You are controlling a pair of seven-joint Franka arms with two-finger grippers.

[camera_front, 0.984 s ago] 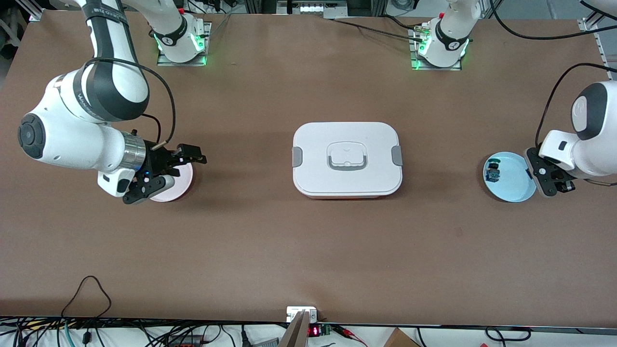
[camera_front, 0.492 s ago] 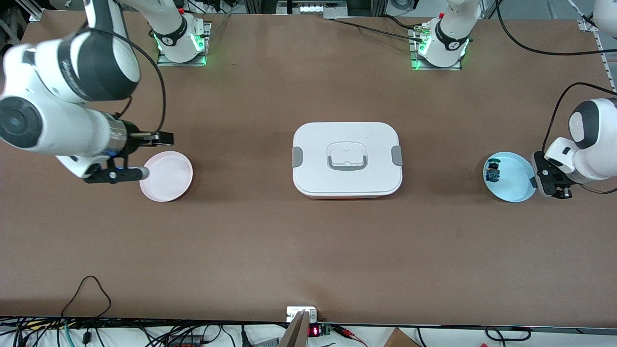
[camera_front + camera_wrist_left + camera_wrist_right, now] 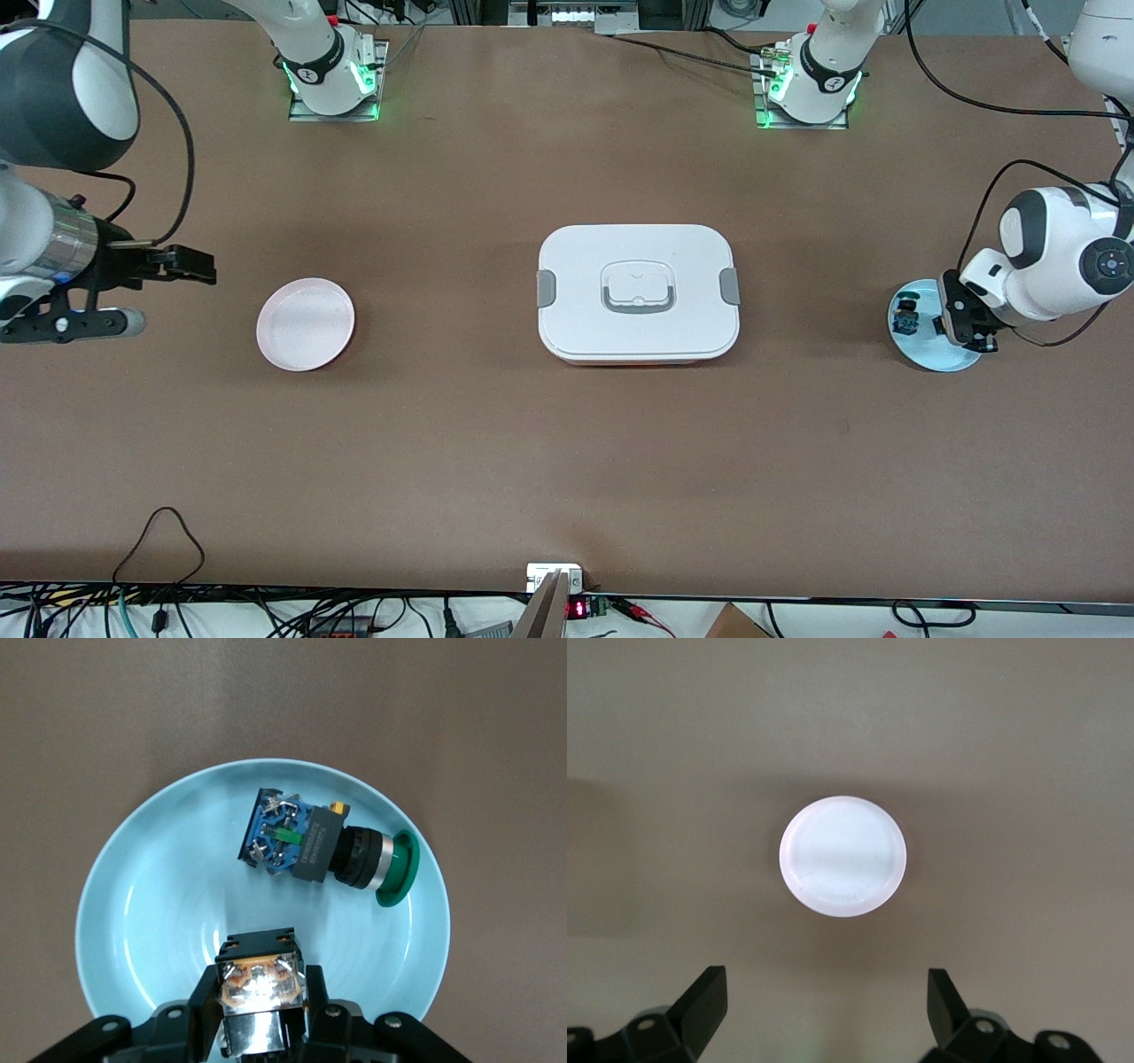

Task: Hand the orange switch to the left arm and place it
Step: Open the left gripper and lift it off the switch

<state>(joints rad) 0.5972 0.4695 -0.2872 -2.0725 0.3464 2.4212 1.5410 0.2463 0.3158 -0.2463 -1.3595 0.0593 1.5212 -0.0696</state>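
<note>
We see the left arm [image 3: 1054,261] reach in from the table edge at its own end, wrist bent downward, so that the left gripper [image 3: 966,326] hangs over the light blue plate [image 3: 943,359]. In the left wrist view its fingers [image 3: 199,1005] are clamped on the orange switch [image 3: 257,988], whose tan, translucent end with metal terminals faces the camera above the plate's bowl. A second push-button component [image 3: 323,848], with a blue contact block, dark body and green cap, lies on its side in the same plate, clear of the held part. We see the right arm [image 3: 53,97] drawn out toward its own end of the table, forearm roughly level, with the right gripper [image 3: 133,292] over bare tabletop beside the pink plate [image 3: 306,323]; its fingers [image 3: 704,997] stand wide apart with nothing between them, and the pink plate shows between them farther off in the right wrist view. The white lidded box [image 3: 638,292], with grey side clips and a grey recessed handle, sits at the middle of the brown table [image 3: 567,461], between the two plates and well apart from both. Both arm bases glow green along the table's top edge in the front view, and cables run along the edge nearest the front camera.
</note>
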